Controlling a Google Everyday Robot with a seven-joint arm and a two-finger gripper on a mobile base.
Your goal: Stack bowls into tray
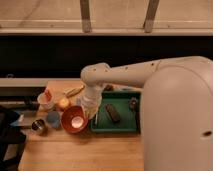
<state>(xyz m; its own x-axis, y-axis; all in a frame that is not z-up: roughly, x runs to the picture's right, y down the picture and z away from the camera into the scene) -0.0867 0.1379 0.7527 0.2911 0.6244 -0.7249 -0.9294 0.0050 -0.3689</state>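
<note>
The red-orange bowl (75, 120) with a pale inner bottom hangs tilted just left of the green tray (118, 128), over the wooden table. My gripper (90, 112) is at the bowl's right rim, starting to open, at the tray's left edge. The tray holds two dark objects: one (112, 113) in its middle and one (133, 104) at the far right. The purple bowl is out of view.
Left of the bowl stand a small blue cup (52, 119), a metal can (37, 126), a white cup with red contents (46, 100), a yellow-orange ball (63, 103) and a yellowish long object (74, 91). My arm (150, 75) spans above the tray.
</note>
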